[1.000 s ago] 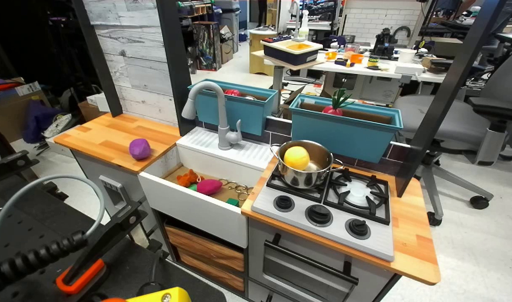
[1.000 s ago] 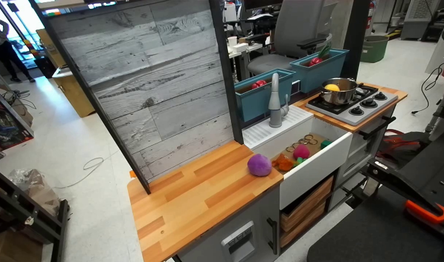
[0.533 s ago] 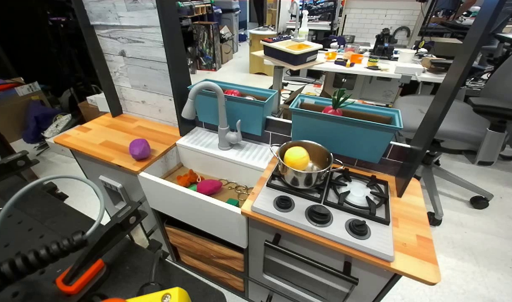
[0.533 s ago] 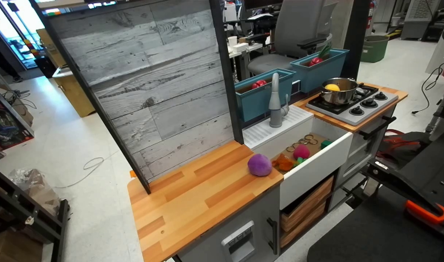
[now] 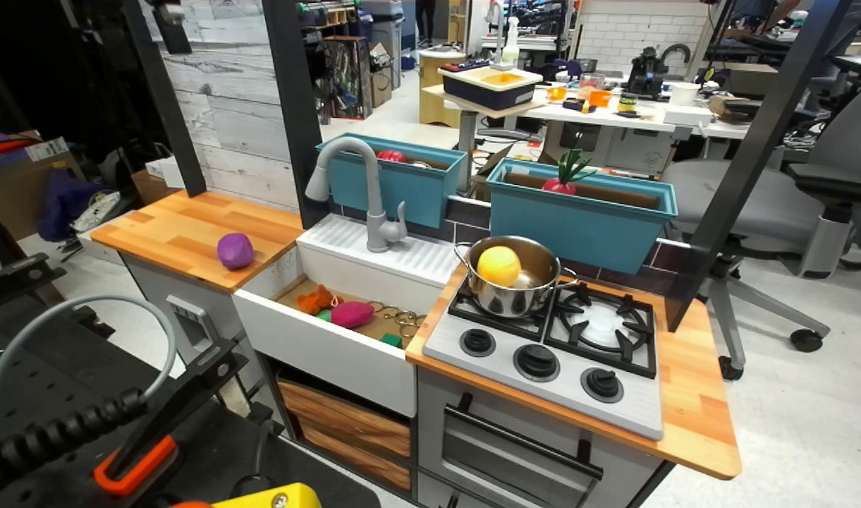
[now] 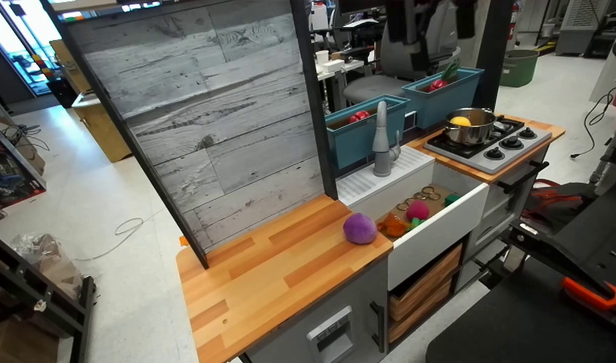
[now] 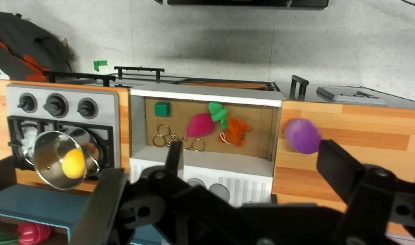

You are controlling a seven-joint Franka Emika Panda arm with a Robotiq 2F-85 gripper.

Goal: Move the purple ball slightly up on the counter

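The purple ball (image 5: 235, 250) rests on the wooden counter (image 5: 169, 226), close to the edge beside the sink. It also shows in an exterior view (image 6: 359, 229), near the sink-side corner of the counter (image 6: 257, 282). In the wrist view the ball (image 7: 302, 136) lies right of the sink, partly overlapped by the right fingertip. My gripper (image 7: 249, 146) is open, with nothing between its fingers, high above the sink and counter. Dark parts of the gripper (image 6: 431, 30) show at the top edge of an exterior view, well apart from the ball.
The white sink (image 5: 324, 353) holds an orange toy, a pink toy, green pieces and metal rings. A grey faucet (image 6: 382, 141) stands behind it. A pot (image 5: 513, 282) with a yellow ball stands on the stove. Teal planters (image 5: 578, 212) and a grey wood panel (image 6: 212, 121) line the back.
The gripper has come into view at the top of both exterior views, where it was out of sight before. The purple ball has not moved.
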